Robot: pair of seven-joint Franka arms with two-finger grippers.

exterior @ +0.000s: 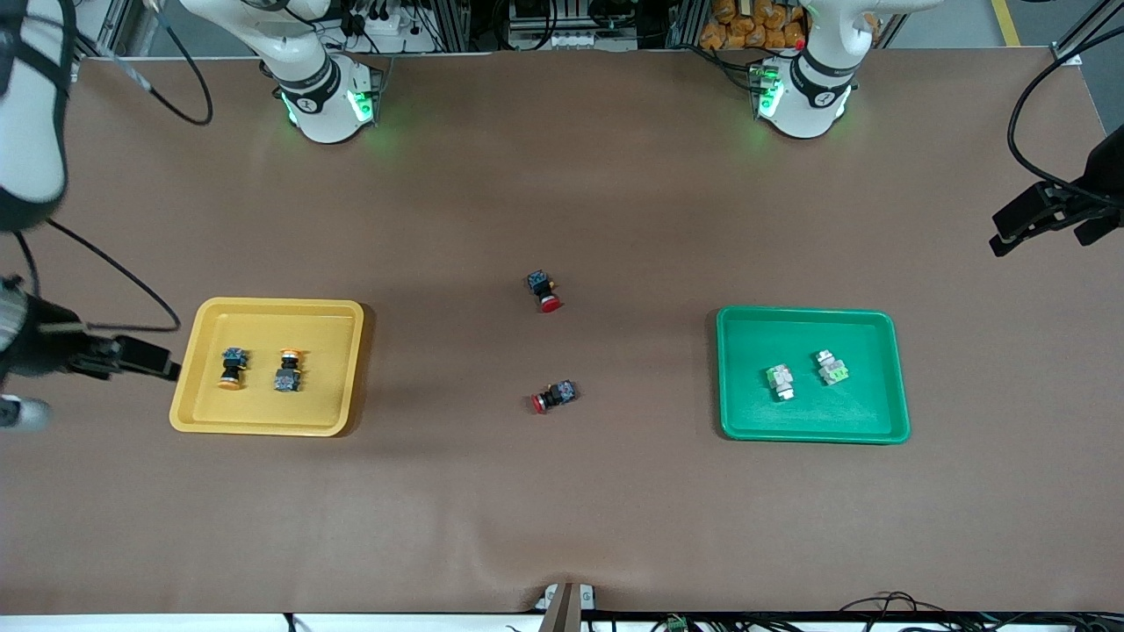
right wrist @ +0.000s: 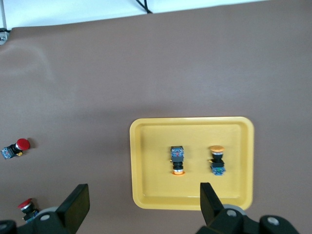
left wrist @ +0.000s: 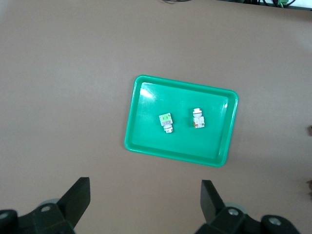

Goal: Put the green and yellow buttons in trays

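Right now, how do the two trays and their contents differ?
The yellow tray sits toward the right arm's end; the green tray toward the left arm's. The yellow tray holds two yellow-capped buttons; the green tray holds two whitish-green buttons. Both trays are shallow, rectangular and hold two buttons.

Two yellow-capped black push-buttons point(exterior: 261, 369) side by side in the yellow plastic tray point(exterior: 202, 412) at the right arm's end of the bench point(exterior: 562, 509), two whitish-grey green-faced push-buttons point(exterior: 805, 375) in the green plastic tray point(exterior: 738, 421) at the left arm's end, two red-capped black switches point(exterior: 549, 344) between the trays
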